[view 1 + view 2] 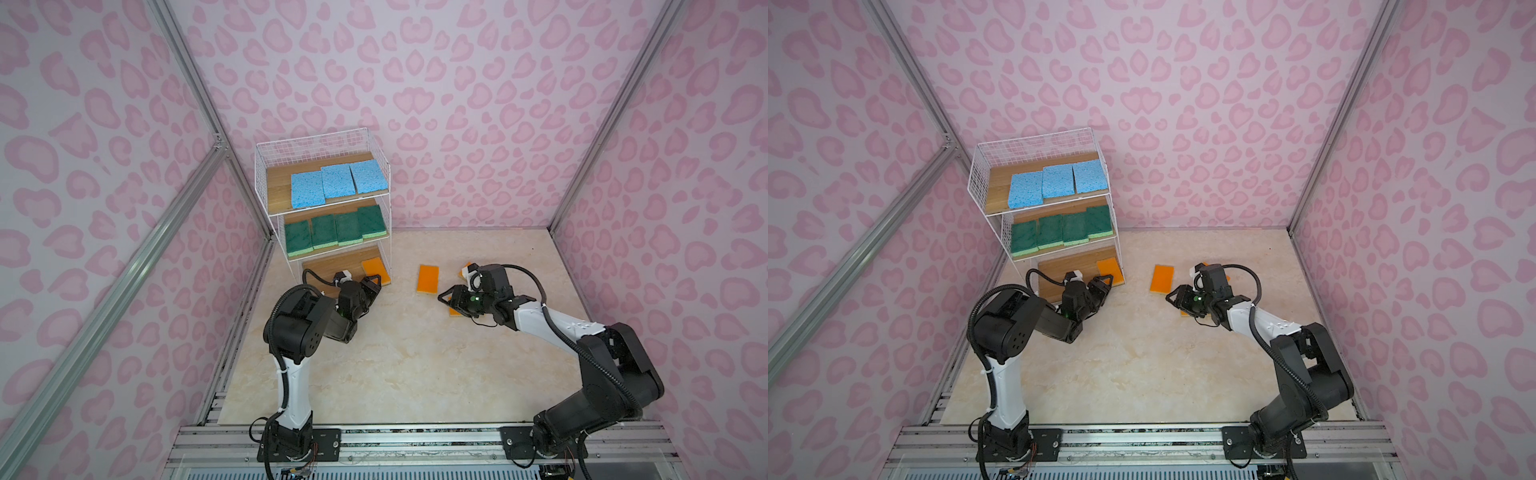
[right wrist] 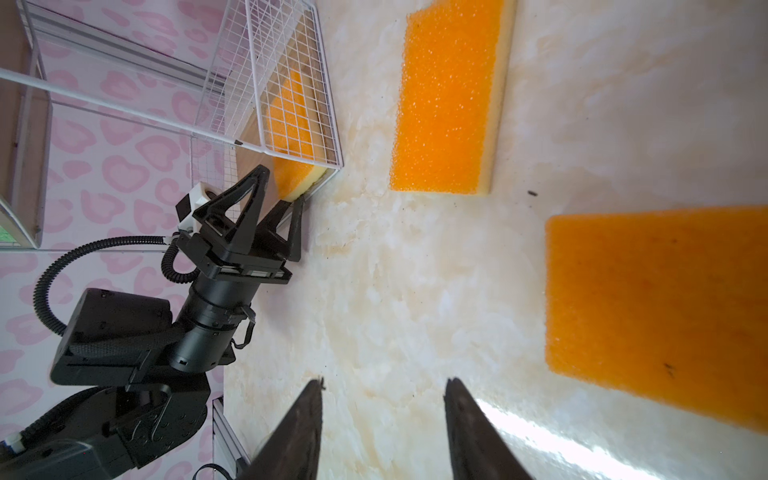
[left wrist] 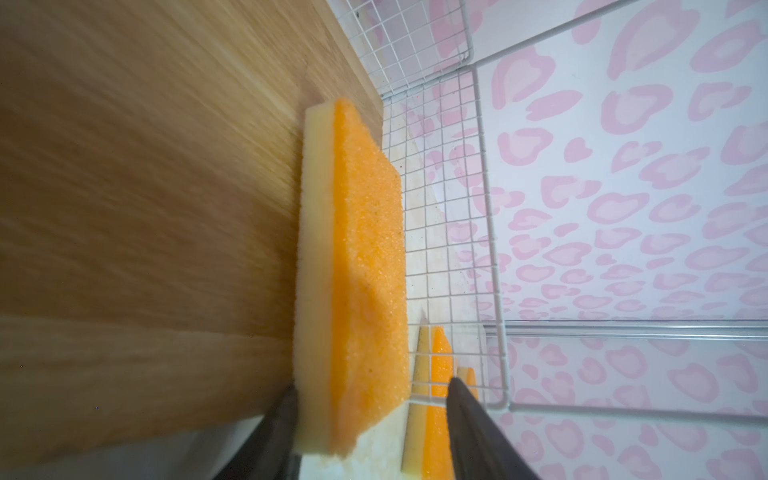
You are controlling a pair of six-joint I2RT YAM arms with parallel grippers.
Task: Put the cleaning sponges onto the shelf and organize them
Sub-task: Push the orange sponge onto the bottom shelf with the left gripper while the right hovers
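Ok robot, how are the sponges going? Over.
Left gripper open at orange sponge on bottom board. Right gripper open, empty. Three orange sponges on table. Nothing blocking.

The shelf stands at the table's back left corner. On its top board three sponges lie side by side; on the middle board, lower and further forward, four sponges lie likewise. On the bottom board a lone sponge lies at the right end, beside the wire side, with the left gripper just before it, straddling its front end. Right of the shelf, between the two grippers, a mid sponge lies on the table. Further right, the right gripper hangs over a near sponge; a far sponge lies behind that arm's wrist, mostly hidden.
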